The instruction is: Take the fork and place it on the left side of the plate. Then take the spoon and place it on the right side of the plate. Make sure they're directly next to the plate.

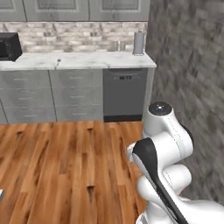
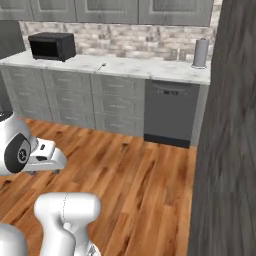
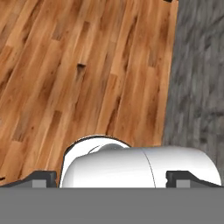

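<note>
The fork, the spoon and the plate are out of view. My gripper is open: its two dark fingertips stand far apart at the bottom of the hand view, with nothing between them. It points down at the wooden floor. A small thin grey item lies on the far counter, too small to tell what it is.
A pale marble counter runs along the back wall over grey drawers and a dishwasher. On it stand a black microwave and a grey cylinder. A dark grey wall closes the right side.
</note>
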